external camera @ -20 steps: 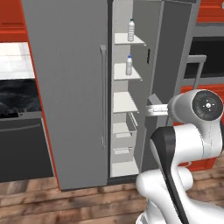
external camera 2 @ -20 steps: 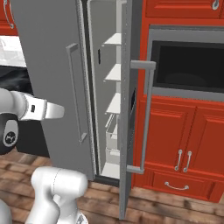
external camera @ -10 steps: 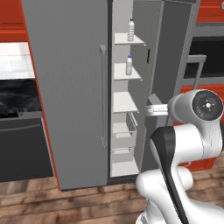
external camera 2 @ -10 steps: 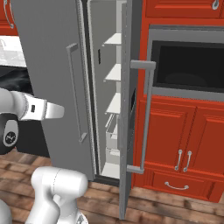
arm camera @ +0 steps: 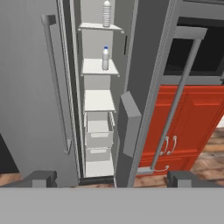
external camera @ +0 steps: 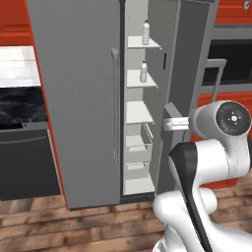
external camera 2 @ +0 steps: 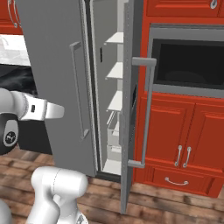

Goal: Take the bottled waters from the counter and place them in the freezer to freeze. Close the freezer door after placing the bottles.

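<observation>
at the far left, a strip of the black tabletop (external camera: pixel 19 106) shows beside the freezer (external camera: pixel 74 98), with no bottles visible on the part in view. next comes the closed left-hand door of the unit with its own bar handle (external camera: pixel 115 106). to its right is the open compartment, where both bottled waters stand upright on the white shelves: one bottle (external camera: pixel 146 33) on the top shelf, the other bottle (external camera: pixel 143 71) on the shelf below it, well apart. in the hand view they appear as the upper bottle (arm camera: pixel 106 13) and the lower bottle (arm camera: pixel 105 58). so the placing looks done, and what is left, as i judge it, is shutting the door.

further right, the freezer door (external camera 2: pixel 129 109) stands swung out, nearly edge-on, with its long vertical bar handle (external camera 2: pixel 146 113) on the outer face. it is a tall rigid slab that should swing freely on its hinge and will not flex. its flat outer face, or the bar about mid-height, is probably the best spot to push. the smooth grey skin could let a fingertip slide, so a square, flat contact away from the hinge side seems wisest.

the gripper (arm camera: pixel 111 177) holds nothing, with its tips spread wide, and it points at the door's edge.
</observation>
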Controlling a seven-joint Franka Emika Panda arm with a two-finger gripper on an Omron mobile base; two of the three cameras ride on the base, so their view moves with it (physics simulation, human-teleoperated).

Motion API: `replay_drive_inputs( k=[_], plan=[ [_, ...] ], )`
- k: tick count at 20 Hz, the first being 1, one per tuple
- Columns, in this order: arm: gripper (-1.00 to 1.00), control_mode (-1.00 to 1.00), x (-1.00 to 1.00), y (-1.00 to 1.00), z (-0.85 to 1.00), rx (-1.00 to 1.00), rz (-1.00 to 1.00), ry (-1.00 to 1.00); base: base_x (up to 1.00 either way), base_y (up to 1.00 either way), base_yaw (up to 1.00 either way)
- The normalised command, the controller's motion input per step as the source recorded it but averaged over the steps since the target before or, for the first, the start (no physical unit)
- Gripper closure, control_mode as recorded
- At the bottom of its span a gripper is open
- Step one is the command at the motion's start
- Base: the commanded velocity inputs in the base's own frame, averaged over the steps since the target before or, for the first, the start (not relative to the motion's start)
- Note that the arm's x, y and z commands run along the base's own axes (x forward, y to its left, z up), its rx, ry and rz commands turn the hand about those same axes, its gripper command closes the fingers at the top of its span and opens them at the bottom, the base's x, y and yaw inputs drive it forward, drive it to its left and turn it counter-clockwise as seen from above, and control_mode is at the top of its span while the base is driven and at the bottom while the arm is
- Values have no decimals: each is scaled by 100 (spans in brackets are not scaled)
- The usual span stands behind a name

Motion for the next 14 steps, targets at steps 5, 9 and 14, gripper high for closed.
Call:
replay_drive_inputs(
  k=[5,9,14],
  plan=[
    [-100,100,0,0,0,0,0,0,-8,0,0],
    [-100,-100,0,0,0,0,0,0,0,0,0],
    [-100,-100,0,0,0,0,0,0,0,0,0]
  ],
)
